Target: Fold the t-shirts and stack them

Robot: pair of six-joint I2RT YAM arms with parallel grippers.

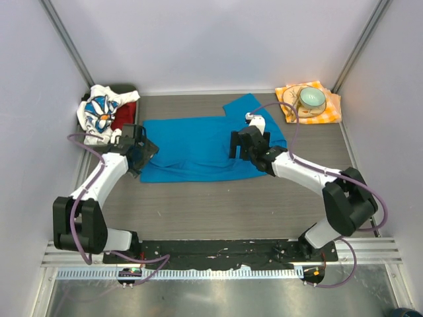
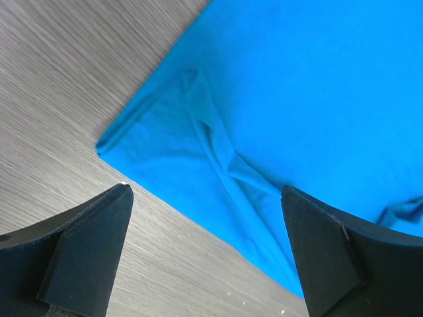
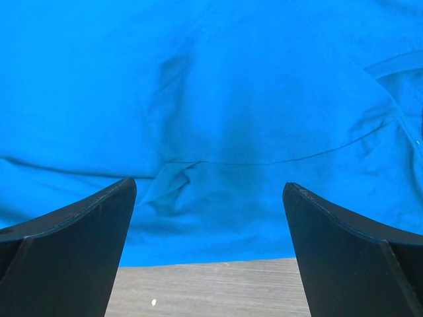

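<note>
The bright blue t-shirt (image 1: 198, 148) lies flat in the middle of the table, with one sleeve pointing to the back right. My left gripper (image 1: 141, 153) hovers open over its left edge. The left wrist view shows the folded corner of the blue t-shirt (image 2: 284, 99) between the spread fingers of the left gripper (image 2: 205, 190), which hold nothing. My right gripper (image 1: 239, 142) stands open above the shirt's right part. In the right wrist view the right gripper (image 3: 209, 185) is empty over the blue t-shirt (image 3: 218, 99) near its front hem. The daisy-print t-shirt (image 1: 98, 112) and the red t-shirt (image 1: 127, 115) lie bunched at the back left.
An orange-and-white checked napkin (image 1: 324, 112) with a pale green bowl (image 1: 312, 98) on it sits at the back right. White walls close in the table on three sides. Bare wood-grain table (image 1: 218, 205) shows in front of the shirt.
</note>
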